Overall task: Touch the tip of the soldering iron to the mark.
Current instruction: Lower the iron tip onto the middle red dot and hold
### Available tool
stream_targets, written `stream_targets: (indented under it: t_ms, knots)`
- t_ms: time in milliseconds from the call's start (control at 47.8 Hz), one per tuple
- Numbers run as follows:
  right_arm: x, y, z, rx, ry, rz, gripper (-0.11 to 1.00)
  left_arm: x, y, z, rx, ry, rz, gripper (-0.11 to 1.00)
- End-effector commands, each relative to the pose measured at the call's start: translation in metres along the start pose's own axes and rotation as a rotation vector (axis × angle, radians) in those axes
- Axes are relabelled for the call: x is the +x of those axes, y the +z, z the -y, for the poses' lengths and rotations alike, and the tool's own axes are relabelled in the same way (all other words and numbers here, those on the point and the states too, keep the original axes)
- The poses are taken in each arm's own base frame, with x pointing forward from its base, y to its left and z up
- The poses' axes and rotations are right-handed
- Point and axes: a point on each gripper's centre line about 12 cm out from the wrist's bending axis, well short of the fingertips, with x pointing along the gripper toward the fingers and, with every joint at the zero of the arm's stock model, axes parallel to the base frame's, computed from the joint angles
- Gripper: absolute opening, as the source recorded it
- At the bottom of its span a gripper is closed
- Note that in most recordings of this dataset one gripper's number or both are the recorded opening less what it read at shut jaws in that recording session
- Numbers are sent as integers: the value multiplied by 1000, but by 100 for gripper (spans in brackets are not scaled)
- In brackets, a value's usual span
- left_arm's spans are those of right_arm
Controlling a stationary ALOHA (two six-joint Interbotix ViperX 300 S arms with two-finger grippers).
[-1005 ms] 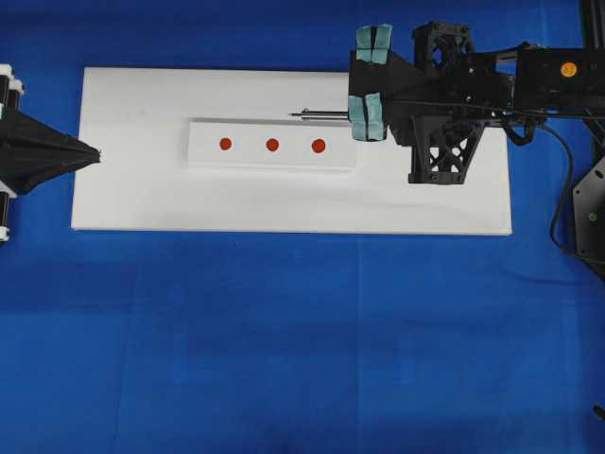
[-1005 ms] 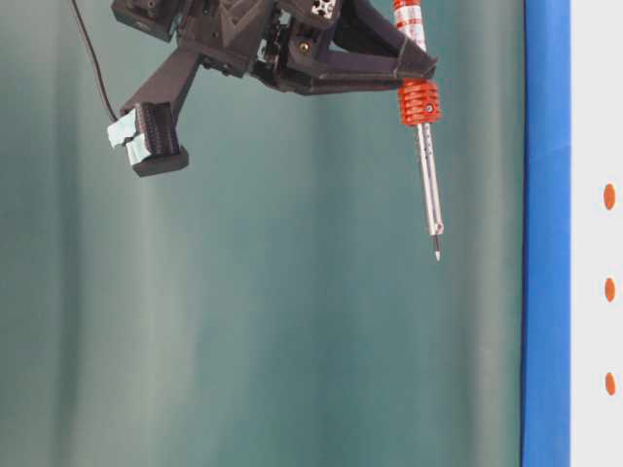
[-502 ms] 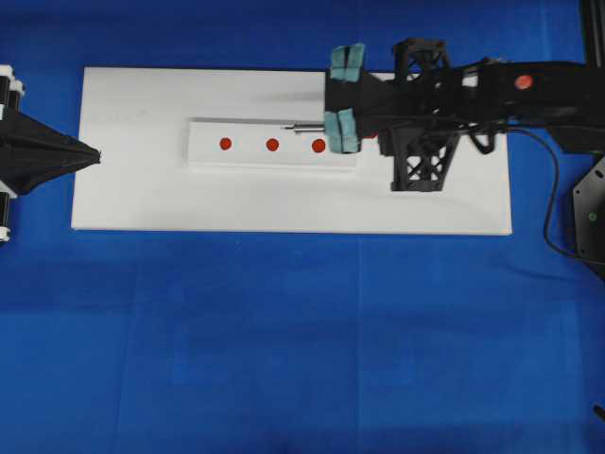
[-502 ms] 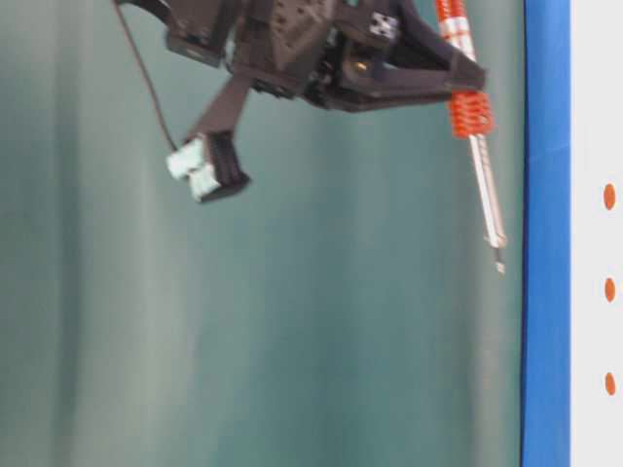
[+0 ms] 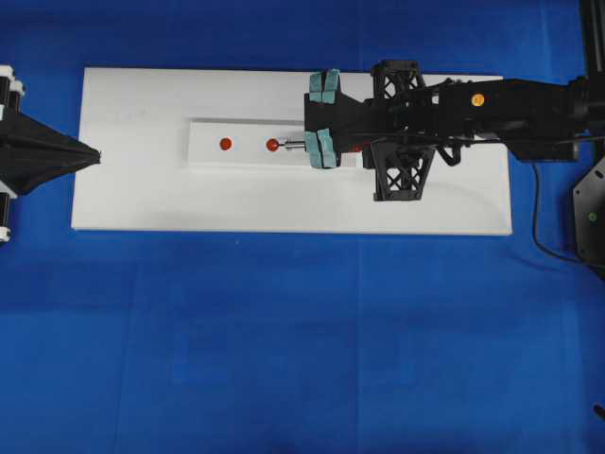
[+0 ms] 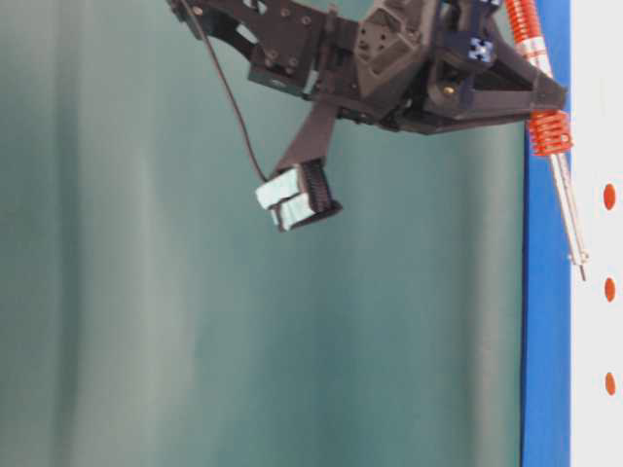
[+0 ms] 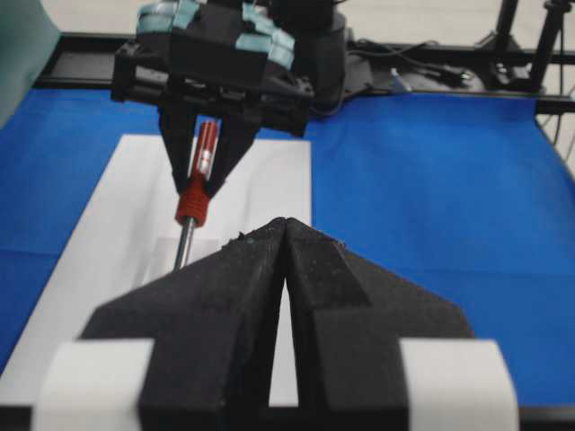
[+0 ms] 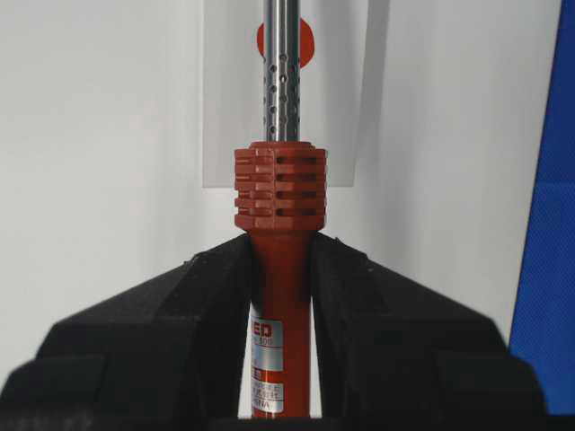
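My right gripper (image 8: pixel 283 260) is shut on the red-orange handle of the soldering iron (image 8: pixel 280 193). In the overhead view that gripper (image 5: pixel 345 142) covers the right-end red dot on the white strip (image 5: pixel 246 132). The silver shaft runs left, and its tip (image 5: pixel 285 145) lies just right of the middle dot (image 5: pixel 272 145). In the right wrist view the shaft crosses over the right-end dot, and the tip is cut off at the top. From table level the tip (image 6: pixel 582 275) hangs close above the board, just short of the mark (image 6: pixel 609 197), the middle dot. My left gripper (image 5: pixel 95 154) is shut and empty at the board's left edge.
The strip lies on a white board (image 5: pixel 142 199) on a blue table (image 5: pixel 284 340). A third dot (image 5: pixel 225 144) sits at the strip's left end. The iron's black cord (image 6: pixel 229 97) trails up along the right arm. Black frame parts (image 5: pixel 591 218) stand at the right edge.
My right gripper has carried the iron left and down toward the board. The tip went from behind the strip to over the dot row. The left gripper has not moved.
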Motion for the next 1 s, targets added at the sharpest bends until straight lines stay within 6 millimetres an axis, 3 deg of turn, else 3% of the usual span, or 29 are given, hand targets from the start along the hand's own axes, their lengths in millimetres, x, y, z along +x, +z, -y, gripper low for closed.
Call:
stream_targets:
  t_ms: [0,230,984]
  knots:
    - [-2,5,2,0,-2,26,6,1,5,0,0,2,15,0]
    - [8,3,4,8,-2,7,6,1,5,0,0,2,15,0]
    - [8,3,5,9,-3,7,6,1,5,0,3,2,18,0]
